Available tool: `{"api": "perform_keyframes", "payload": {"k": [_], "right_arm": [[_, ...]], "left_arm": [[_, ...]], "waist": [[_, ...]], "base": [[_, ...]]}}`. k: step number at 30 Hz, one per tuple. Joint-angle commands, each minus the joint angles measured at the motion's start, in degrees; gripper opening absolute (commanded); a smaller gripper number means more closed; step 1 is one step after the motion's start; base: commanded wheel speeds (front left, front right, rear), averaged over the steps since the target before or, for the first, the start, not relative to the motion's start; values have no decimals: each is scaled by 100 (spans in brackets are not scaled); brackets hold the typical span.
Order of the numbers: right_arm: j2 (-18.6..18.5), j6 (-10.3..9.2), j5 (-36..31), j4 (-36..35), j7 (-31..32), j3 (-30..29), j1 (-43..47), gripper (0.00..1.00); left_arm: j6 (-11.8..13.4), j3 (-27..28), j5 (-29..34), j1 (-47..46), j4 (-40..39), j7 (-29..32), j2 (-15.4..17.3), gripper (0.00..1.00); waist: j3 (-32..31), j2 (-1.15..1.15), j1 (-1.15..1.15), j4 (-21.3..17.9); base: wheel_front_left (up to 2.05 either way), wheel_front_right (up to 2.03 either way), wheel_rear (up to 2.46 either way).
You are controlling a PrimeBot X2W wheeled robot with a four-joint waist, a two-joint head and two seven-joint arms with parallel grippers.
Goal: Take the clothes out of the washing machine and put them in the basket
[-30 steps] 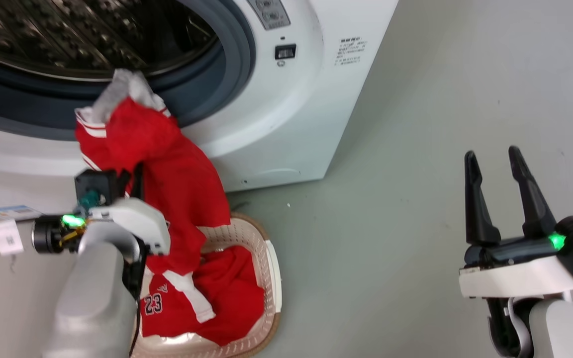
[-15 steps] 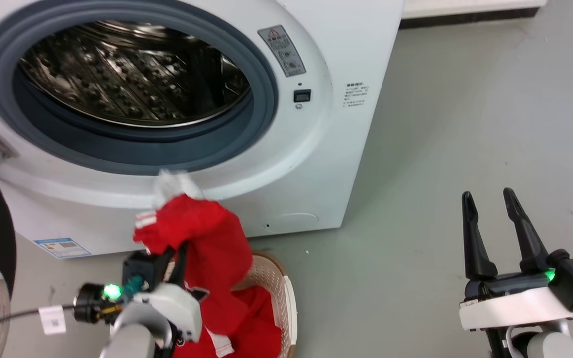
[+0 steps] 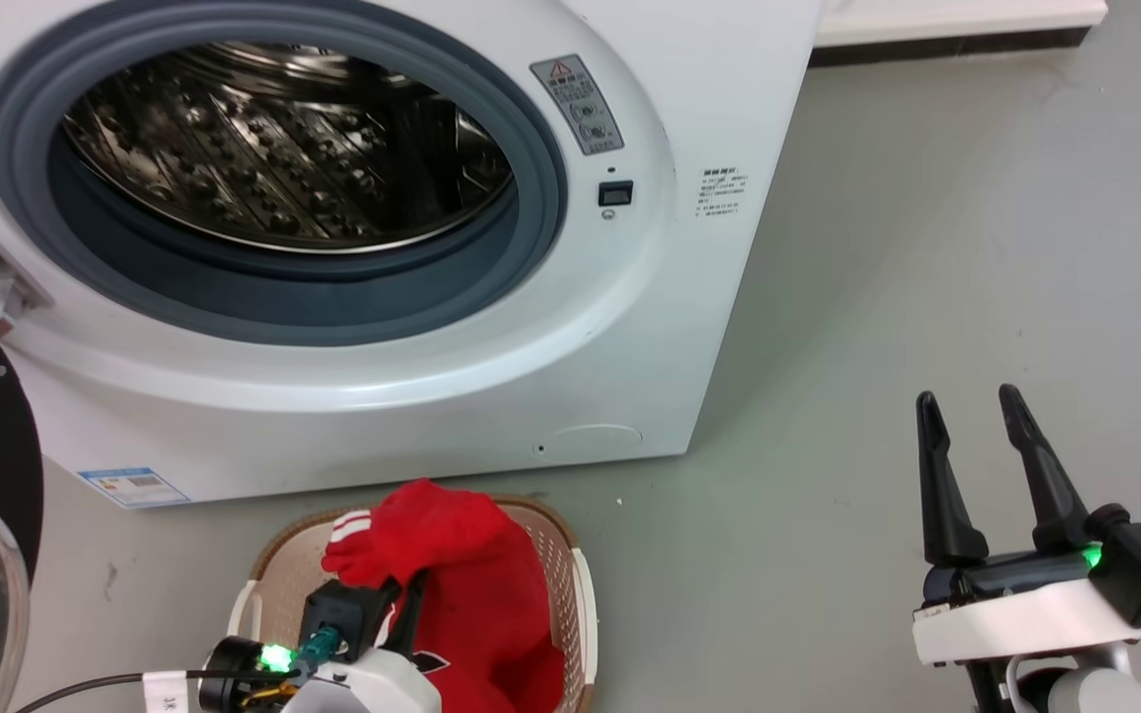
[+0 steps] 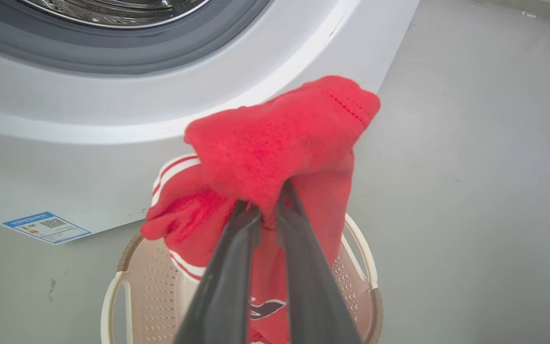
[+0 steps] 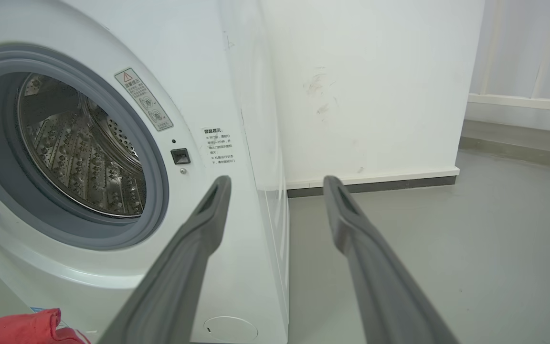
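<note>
The washing machine [image 3: 650,327] fills our head view from 9 to 1 o'clock, with its steel drum [image 3: 283,149] facing us. Below it, at 6 o'clock, stands the basket [image 3: 585,594], far end toward the machine. The clothes [image 3: 462,564] sit in it. One red garment hangs lengthwise from 12 to 6, bunched end up, with its striped cuff [image 3: 348,525] pointing to 9 o'clock. Our left gripper [image 4: 266,198] is pinched narrow on that bunch. Our right gripper [image 3: 967,396], at 4 o'clock, stands wide apart, fingers pointing to 12.
</note>
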Motion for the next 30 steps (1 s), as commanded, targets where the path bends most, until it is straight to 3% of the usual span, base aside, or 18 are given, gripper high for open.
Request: {"api": "perform_keyframes", "payload": {"k": [1,17,30], "right_arm": [[6,-4,-4,-30,-11,-19,-91,100],[7,-4,-83,-236,-11,-132,-773,100],[7,-4,18,-439,-11,-220,-1377,100]], "left_arm": [[-14,-48,1,-74,154,-15,-19,0],[-40,-277,43,-1267,1958,-15,93,0],[158,-345,81,-2754,3592,77,219,0]], "waist": [[147,0,1,-49],[1486,0,1,-201],[2720,0,1,-208]], "base": [[0,0,0],[0,0,0],[0,0,0]]}}
